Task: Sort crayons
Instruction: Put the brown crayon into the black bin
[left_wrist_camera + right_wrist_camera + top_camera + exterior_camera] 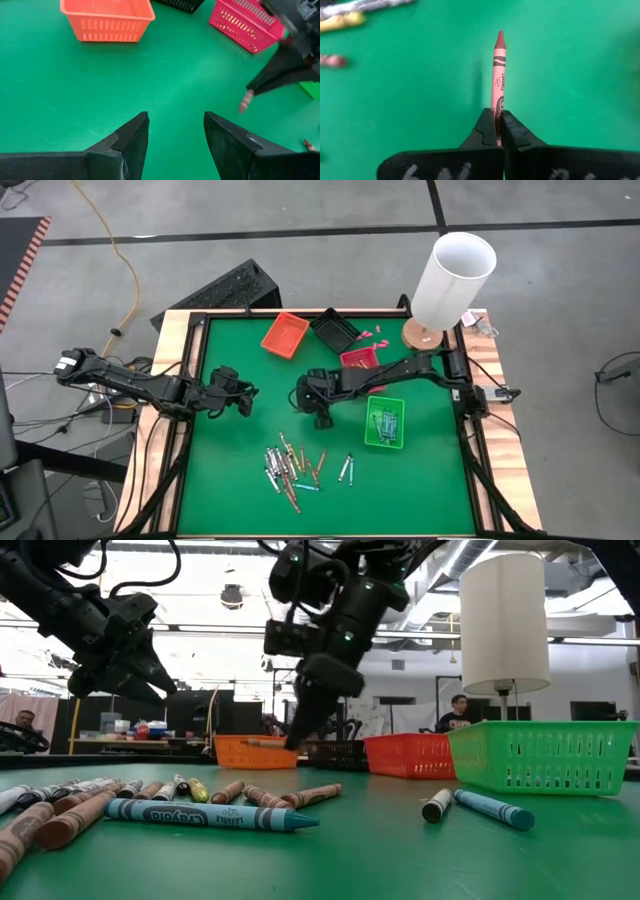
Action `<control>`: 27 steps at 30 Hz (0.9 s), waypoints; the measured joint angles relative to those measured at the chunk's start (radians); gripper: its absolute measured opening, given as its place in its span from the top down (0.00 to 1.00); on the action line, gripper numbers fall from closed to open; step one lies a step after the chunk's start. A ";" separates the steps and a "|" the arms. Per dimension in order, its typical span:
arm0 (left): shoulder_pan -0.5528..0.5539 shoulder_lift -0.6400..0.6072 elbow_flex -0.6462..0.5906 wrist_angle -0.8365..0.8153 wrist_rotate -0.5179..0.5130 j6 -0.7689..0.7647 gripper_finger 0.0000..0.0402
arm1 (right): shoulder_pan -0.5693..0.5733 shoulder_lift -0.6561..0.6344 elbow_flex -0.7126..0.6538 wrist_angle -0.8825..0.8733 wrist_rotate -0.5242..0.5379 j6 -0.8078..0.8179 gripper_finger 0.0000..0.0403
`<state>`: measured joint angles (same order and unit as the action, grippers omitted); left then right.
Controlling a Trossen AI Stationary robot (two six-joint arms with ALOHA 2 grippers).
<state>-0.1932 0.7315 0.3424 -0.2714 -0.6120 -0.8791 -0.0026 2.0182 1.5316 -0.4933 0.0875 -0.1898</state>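
The right gripper [497, 131] is clamped on a single brown-red crayon [498, 75], its two dark fingers pressed together around the lower end so that most of the stick juts out past the fingertips. This crayon has a paper wrapper with dark printed lettering and a dark band near its pointed tip (the tip itself is bare wax, a shade deeper than the wrapper). In the high view this gripper [322, 418] sits over the middle of the green table [230, 490], above the mat, just beside the red tray [359, 359] and not far from the green tray [385, 423], which already holds several light-coloured sticks.

The rest of the crayons lie in a loose pile [290, 465] toward the front of the table, a jumble of brown-red, yellow-orange, grey and light blue, some crossing one another. Two more [346, 469] lie a little apart, to the pile's right. From table height, a light blue one [210, 815] lies near the camera, wrapper printed in black.

The left gripper [172, 132] hangs above bare green mat at the table's left side with its fingers spread apart and nothing between them. The orange tray [284, 334] and black tray [334, 330] stand at the far edge, by a white lamp [452, 280].
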 joint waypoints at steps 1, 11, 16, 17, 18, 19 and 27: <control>0.000 0.000 0.000 0.000 0.000 0.001 0.55 | -0.008 0.000 0.012 -0.001 0.012 0.000 1.00; 0.000 0.000 0.000 0.000 -0.008 0.049 0.55 | -0.102 -0.002 0.091 0.029 0.211 0.024 1.00; 0.000 0.000 0.000 0.000 -0.072 0.054 0.55 | -0.177 -0.002 0.118 0.106 0.211 0.006 1.00; 0.000 0.000 0.000 0.000 -0.084 0.054 0.55 | -0.192 -0.002 0.119 0.137 0.211 0.006 1.00; 0.000 0.000 0.000 0.000 -0.096 0.054 0.55 | -0.208 -0.002 0.119 0.169 0.211 0.011 1.00; 0.000 0.000 0.000 0.000 -0.108 0.055 0.55 | -0.223 -0.002 0.119 0.197 0.209 0.018 1.00; 0.000 0.000 0.000 0.000 -0.162 0.072 0.55 | -0.322 -0.002 0.119 0.368 0.205 0.111 0.99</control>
<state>-0.1932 0.7311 0.3424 -0.2714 -0.7740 -0.8074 -0.3249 2.0163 1.6503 -0.1250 0.2920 -0.0790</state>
